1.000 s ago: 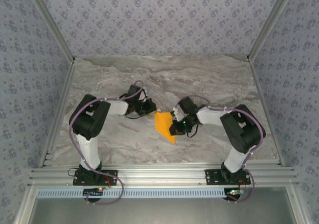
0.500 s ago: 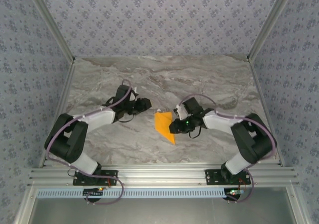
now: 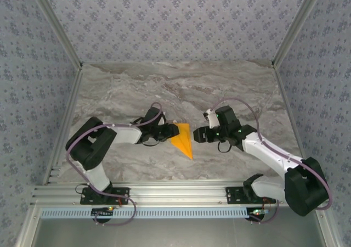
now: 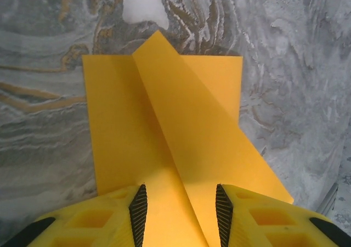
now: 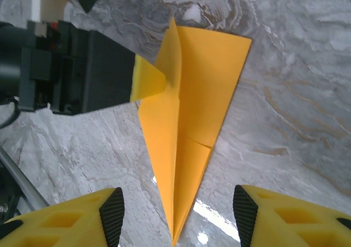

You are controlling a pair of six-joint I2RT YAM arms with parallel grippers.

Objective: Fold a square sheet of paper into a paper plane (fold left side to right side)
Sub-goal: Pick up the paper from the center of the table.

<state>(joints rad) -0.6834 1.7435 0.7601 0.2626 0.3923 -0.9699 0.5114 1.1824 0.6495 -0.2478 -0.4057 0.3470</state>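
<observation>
The orange sheet of paper (image 3: 182, 139) lies on the marble table, folded into a narrow dart whose sharp point faces the near edge. One flap stands up along the centre crease (image 5: 174, 66). My left gripper (image 3: 174, 130) is at the paper's left edge, open. In the left wrist view the paper (image 4: 164, 121) runs under and between its jaws (image 4: 180, 211). My right gripper (image 3: 196, 134) hovers just right of the paper, open wide. In the right wrist view the paper's point (image 5: 175, 225) sits between its fingertips (image 5: 178, 217), touching neither.
The marble table (image 3: 236, 88) has free room behind and to both sides of the paper. Aluminium rails (image 3: 175, 192) run along the near edge, and patterned walls close in the other sides. A white spot (image 4: 143, 5) marks the tabletop beyond the paper.
Both grippers have opened. The left one drew back, then came in again at the paper's left edge. The right one let go and shifted right, its arm swinging outward.
</observation>
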